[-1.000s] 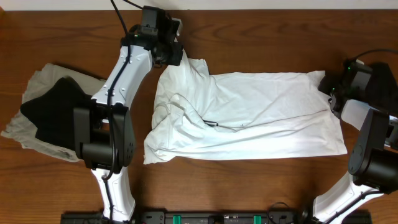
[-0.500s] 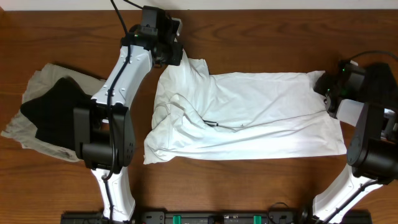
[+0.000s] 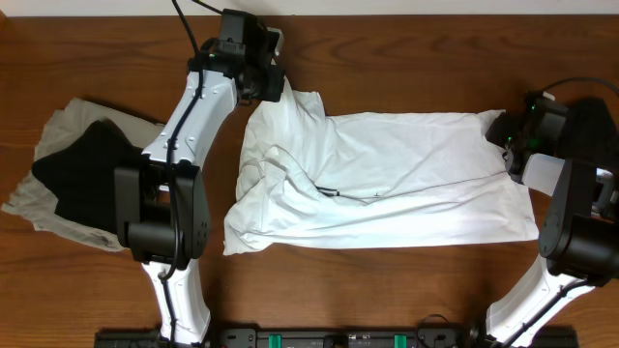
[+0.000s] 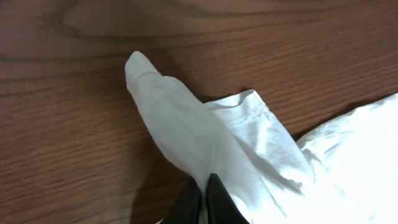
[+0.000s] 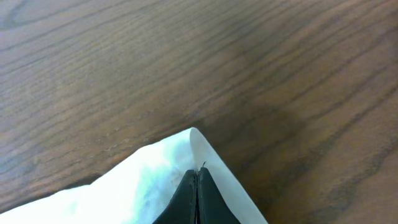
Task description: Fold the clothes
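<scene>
I see the white garment [image 3: 387, 184] lying spread and wrinkled on the wooden surface [image 3: 406, 290]. My left hand [image 4: 203, 190] is clenched on its far left corner, and my right hand [image 5: 196, 183] is clenched on its far right corner. Well to its left, a black garment [image 3: 82, 169] lies on a beige garment [image 3: 53, 126].

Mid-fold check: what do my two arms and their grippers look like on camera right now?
Both the left arm and right arm have glossy white link shells with bulky black joint housings. A thin black cable runs to the left wrist. The left gripper and right gripper have slim, black, tapered fingers.
</scene>
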Controlling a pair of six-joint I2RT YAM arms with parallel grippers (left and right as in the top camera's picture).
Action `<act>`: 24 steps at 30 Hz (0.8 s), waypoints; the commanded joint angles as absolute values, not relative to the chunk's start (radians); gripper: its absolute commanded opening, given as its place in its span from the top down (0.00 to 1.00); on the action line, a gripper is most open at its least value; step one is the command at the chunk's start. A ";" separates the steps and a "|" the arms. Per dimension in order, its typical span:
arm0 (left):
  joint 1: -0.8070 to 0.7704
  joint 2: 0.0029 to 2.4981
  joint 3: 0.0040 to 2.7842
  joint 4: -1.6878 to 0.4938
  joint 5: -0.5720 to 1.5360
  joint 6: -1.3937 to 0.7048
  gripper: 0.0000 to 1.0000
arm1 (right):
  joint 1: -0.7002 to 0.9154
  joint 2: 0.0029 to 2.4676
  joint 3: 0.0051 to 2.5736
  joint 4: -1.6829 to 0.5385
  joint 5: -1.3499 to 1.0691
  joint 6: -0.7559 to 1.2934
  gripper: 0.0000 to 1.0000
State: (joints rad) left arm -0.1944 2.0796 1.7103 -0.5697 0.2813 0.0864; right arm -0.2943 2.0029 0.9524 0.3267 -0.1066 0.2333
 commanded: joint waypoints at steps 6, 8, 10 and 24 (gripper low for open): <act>-0.193 2.050 1.706 -0.568 0.275 0.104 0.94 | -0.298 1.911 1.056 0.155 -0.127 0.229 0.99; -0.193 2.044 1.706 -0.568 0.275 0.104 0.94 | -0.306 1.884 1.082 0.096 -0.127 0.230 0.99; -0.193 2.042 1.706 -0.568 0.275 0.104 0.94 | -0.311 1.863 1.102 0.060 -0.127 0.230 0.99; -0.193 2.042 1.706 -0.571 0.275 0.104 0.94 | -0.313 1.979 1.115 0.078 -0.125 0.201 0.38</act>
